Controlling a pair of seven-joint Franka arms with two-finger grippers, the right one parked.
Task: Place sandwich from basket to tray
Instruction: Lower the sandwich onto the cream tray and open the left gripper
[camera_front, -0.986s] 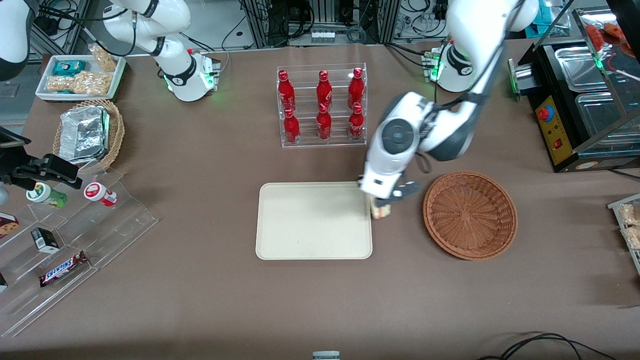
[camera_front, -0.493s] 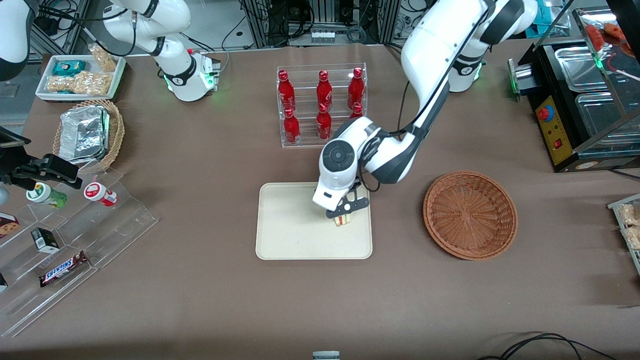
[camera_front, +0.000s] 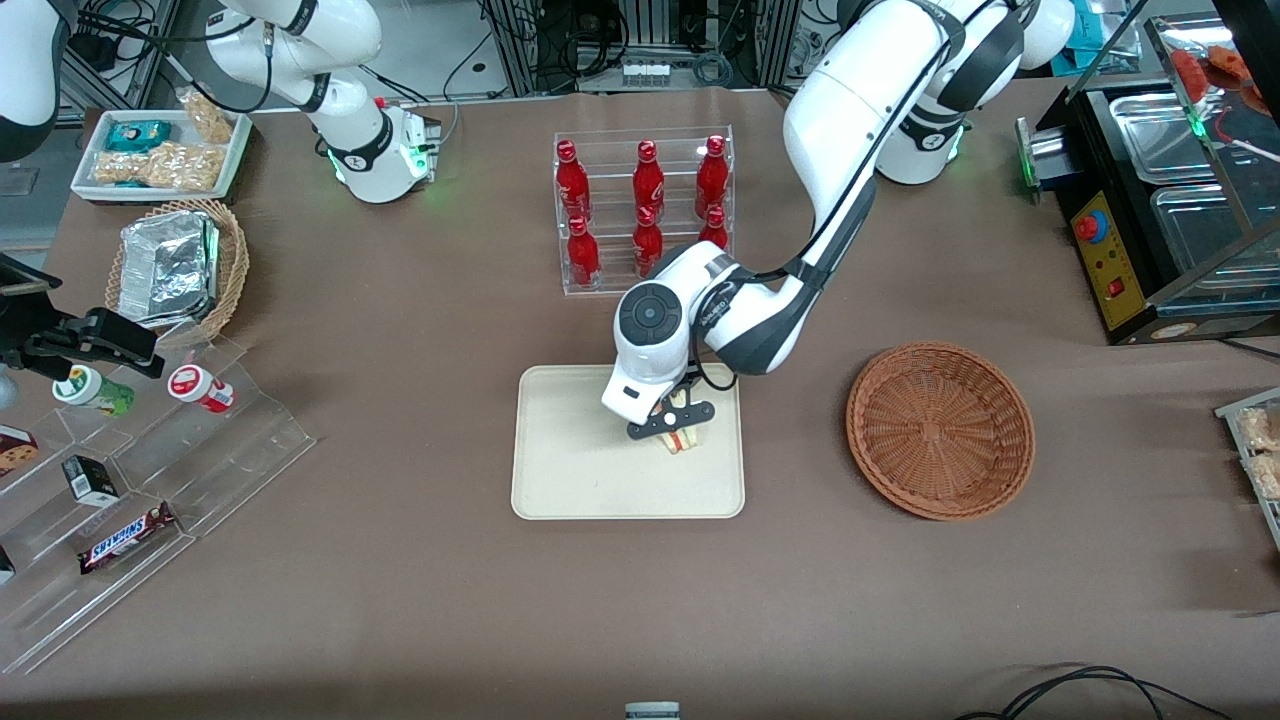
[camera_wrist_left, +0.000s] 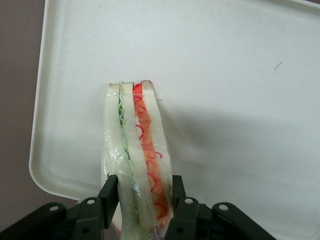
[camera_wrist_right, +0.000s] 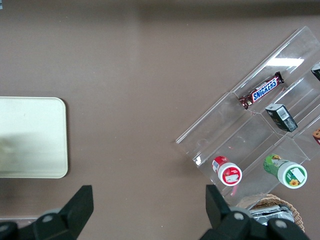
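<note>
The black two-finger gripper (camera_wrist_left: 141, 200) is covering the lower end of the clear-wrapped white-bread sandwich (camera_wrist_left: 136, 150), and the picture's edge is cutting off the flat cream rectangular tray (camera_wrist_left: 240, 75). The working arm is hiding one red bottle (camera_front: 714, 228) partly.

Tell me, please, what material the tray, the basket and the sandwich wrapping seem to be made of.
Tray: probably matte cream plastic or moulded fibre, faintly speckled. Basket: reddish-brown woven wicker, radial weave showing. Sandwich, resting on the tray between the claw's open fingers: wrapped in clear glossy film, creased.
</note>
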